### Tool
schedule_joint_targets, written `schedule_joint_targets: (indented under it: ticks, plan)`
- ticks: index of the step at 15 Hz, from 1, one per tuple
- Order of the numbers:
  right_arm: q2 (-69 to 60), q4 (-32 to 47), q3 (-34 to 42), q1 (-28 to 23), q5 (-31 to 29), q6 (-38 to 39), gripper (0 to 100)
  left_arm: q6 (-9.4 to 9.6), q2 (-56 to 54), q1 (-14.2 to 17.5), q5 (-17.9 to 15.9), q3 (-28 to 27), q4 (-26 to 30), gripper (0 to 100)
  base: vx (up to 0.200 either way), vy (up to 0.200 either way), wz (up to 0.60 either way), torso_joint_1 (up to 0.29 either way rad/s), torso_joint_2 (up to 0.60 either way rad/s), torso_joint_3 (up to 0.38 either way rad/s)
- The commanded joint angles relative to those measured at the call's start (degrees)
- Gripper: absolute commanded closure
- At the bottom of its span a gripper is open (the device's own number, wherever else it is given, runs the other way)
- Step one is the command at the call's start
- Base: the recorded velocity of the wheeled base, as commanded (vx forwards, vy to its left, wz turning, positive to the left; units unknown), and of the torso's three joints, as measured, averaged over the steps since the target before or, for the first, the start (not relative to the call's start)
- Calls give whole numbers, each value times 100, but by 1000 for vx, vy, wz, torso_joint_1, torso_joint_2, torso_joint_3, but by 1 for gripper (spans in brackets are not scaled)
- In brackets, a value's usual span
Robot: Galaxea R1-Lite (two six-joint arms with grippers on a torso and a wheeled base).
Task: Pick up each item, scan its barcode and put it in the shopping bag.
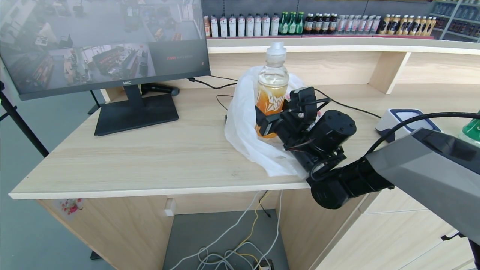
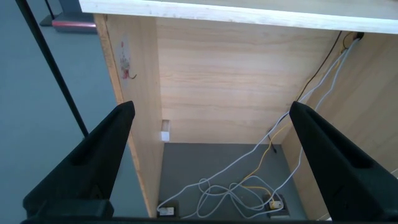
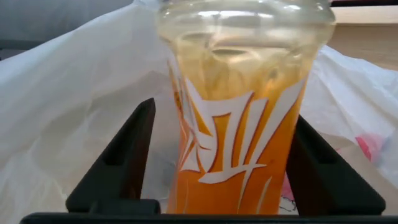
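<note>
Left wrist view: left end effector [image 2: 211, 118] sits below the surface's edge, its two black wedge-shaped fingers spread wide apart with nothing between them. Beyond them are a light wood panel [image 2: 230, 81] and loose white and yellow cables [image 2: 236, 186] on a grey floor.
Monitor: black-framed flat screen [image 1: 101, 41] on a square black foot, at the far left of the surface. It shows a grid of camera feeds. The small print on the bezel is not legible.
Surface: pale wood-grain laminate [image 1: 150, 161], matte, with a straight front edge.
Shopping bag: thin white plastic [image 1: 243, 123], crumpled and translucent, slumped near the middle of the surface with its mouth open upward. A bit of pink print on its right side is illegible.
Bottle: clear plastic drink bottle [image 1: 272, 80] standing in the bag's mouth, long axis near vertical, white cap up, base down among the folds. Rounded shoulder, pale amber liquid above, orange wrap label with white slanted strokes below. No barcode or readable words face either camera.
Grip: right end effector [image 1: 280, 108] is at the bag's right side. Its black fingers [image 3: 124, 162] are open around the bottle's labelled lower half, one on each side.
Scanner: low white-and-grey box [image 1: 405, 118] with a blue-rimmed window, on the surface right of the bag and well apart from the bottle.
Far right: green-topped item [image 1: 473, 129], cut by the frame edge, just beyond the scanner.
Back shelf: row of upright drinks [image 1: 318, 24] in white, green, dark and yellow. Their labels are too small to read.
</note>
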Motion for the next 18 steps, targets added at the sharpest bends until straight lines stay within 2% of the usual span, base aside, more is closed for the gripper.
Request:
schedule_joint_targets:
  ticks: [1,10,18]
  plan:
    - [-9,-7,6,-1,-1,5,0,-1,-2,-1,1,0,0,0,0,0,0,0,0,0]
    - [-238,-34,138,16,-10,5,0,-1,-2,-1,1,0,0,0,0,0,0,0,0,0]
    - [-818,-130,656,25,-150,75,0,17,-2,-1,1,0,0,0,0,0,0,0,0,0]
